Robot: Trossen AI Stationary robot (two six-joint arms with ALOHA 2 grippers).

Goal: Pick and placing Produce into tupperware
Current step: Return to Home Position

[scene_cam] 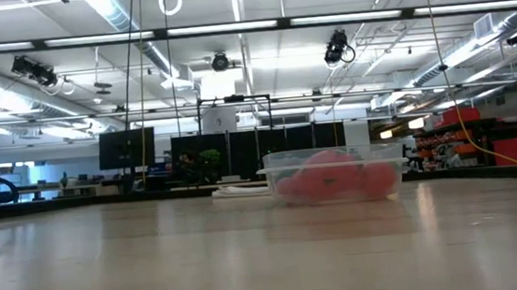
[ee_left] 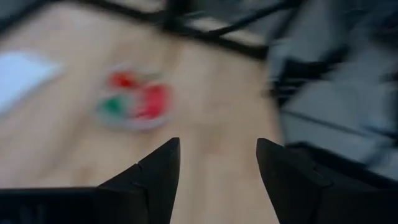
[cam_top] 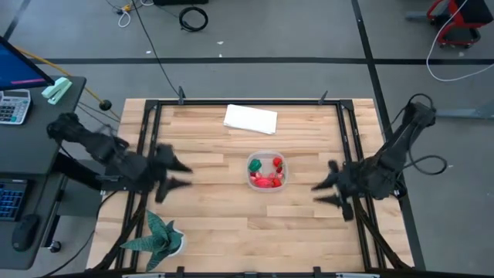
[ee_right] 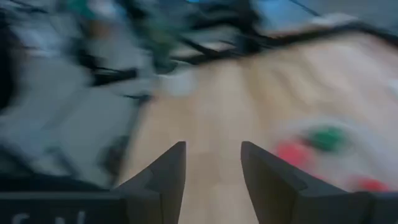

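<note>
Nearest the front edge of the table (cam_top: 231, 228), a spiky teal plant (cam_top: 158, 235) is seen at the left corner, well apart from the work. Farther in, the left tool (cam_top: 185, 175) is held above the left part of the table and the right tool (cam_top: 320, 189) above the right part. Each has its fingers spread with nothing between them, as both wrist views confirm. Between the two, at mid-table, the tupperware (cam_top: 249, 174) stands upright. The produce (cam_top: 268, 182) is held inside it, red pieces packed together with one green piece (cam_top: 258, 164) beside them, and no piece is seen lying outside. Beyond it, near the far edge, a white folded cloth (cam_top: 250, 119) is laid flat, apart from the container. The filling is judged to be finished, and the step in hand is judged to be the return of both arms to rest. For the next move, each arm would have to be drawn toward its own side and folded in, with the tools kept raised and clear of the container so that it is not knocked
</note>
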